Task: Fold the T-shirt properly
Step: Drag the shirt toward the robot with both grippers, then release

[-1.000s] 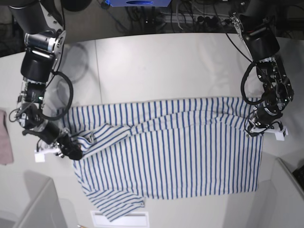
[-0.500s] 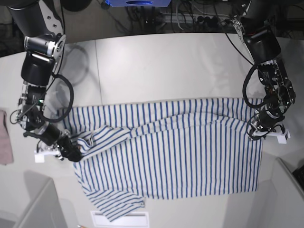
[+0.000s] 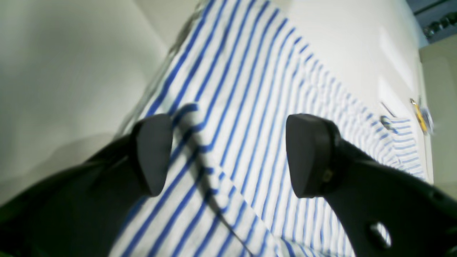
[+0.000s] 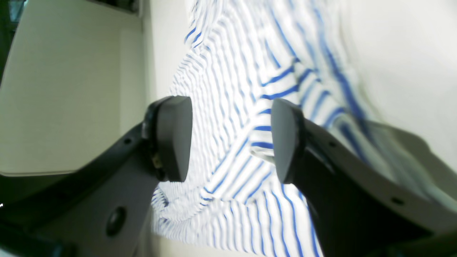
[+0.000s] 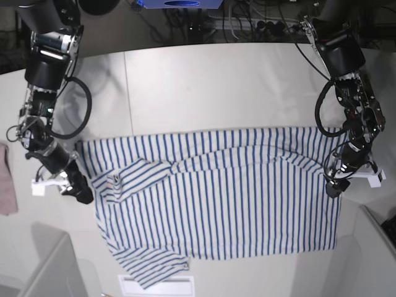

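Note:
The T-shirt (image 5: pixel 229 198), white with thin blue stripes, lies spread across the table with its left sleeve folded inward as a flap (image 5: pixel 133 176). My right gripper (image 5: pixel 80 189) is low at the shirt's left edge, just beside the cloth. In the right wrist view it (image 4: pixel 230 139) is open, with rumpled striped cloth (image 4: pixel 250 89) showing between and beyond the fingers. My left gripper (image 5: pixel 334 185) is at the shirt's right edge. In the left wrist view it (image 3: pixel 228 157) is open and empty above the striped hem (image 3: pixel 242 89).
A plain pink cloth (image 5: pixel 5 179) lies at the table's left edge. A white label (image 5: pixel 154 286) sits at the front edge below the shirt. Grey bin walls stand at the front left (image 5: pixel 49 272) and front right (image 5: pixel 377 247).
My right gripper has drawn back to the left off the sleeve, and the sleeve flap now lies flat on the shirt. My left gripper has shifted slightly down along the right edge.

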Robot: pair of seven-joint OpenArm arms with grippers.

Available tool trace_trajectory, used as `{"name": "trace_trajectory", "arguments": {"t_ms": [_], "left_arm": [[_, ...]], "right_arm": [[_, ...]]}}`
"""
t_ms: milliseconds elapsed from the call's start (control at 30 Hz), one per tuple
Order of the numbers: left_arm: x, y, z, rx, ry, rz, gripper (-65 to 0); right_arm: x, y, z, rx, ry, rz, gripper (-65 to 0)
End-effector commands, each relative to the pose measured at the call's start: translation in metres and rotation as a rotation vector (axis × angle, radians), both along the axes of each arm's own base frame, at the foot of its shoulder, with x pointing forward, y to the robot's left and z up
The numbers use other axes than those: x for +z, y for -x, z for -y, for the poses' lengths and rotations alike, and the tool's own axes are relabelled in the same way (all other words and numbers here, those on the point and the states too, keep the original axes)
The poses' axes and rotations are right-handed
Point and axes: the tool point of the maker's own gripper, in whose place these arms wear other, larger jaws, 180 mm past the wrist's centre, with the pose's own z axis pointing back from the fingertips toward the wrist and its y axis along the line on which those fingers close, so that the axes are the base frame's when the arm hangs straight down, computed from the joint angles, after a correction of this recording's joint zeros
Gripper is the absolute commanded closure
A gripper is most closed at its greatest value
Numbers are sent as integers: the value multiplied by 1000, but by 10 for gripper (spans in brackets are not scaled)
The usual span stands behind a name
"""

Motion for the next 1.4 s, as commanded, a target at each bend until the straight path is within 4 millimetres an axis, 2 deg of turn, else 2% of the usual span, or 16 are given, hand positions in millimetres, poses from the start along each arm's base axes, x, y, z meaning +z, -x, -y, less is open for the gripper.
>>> {"name": "trace_trajectory", "arguments": {"t_ms": [0,133,300,367,433,500,633,867,1000,1100,1367], "left_arm": [[28,-3,-6,-3,-50,75,-479],[31,24,0,-12,-95,81,-479],[27,78,-14,95,-27,99,-479],[20,98,-12,97,-4,82,-479],[13,114,-12,100,12,60,-479],[5,125,-11,100,19,32,-479],[-2,141,-19,122,10,-3,-479],[-5,151,-36,183,17,-4,-479],[-15,147,-38,197,43,-17,-479],[-31,149,-44,226,77,-43,-479],[-46,121,-43,253,163,-28,-479]], "right_arm": [[25,-6,8,-19,11,76,-318],[20,21,18,-114,51,57,-326],[23,58,24,-192,109,48,-333],[19,76,23,-199,124,17,-363],[10,90,23,-210,128,-27,-374],[-7,103,19,-238,102,-95,-375],[-38,115,13,-267,55,-187,-375],[-54,93,16,-298,3,-220,-375],[-71,87,19,-318,-23,-267,-375],[-80,89,20,-321,-28,-296,-375],[-88,91,19,-322,-33,-319,-374]]}}
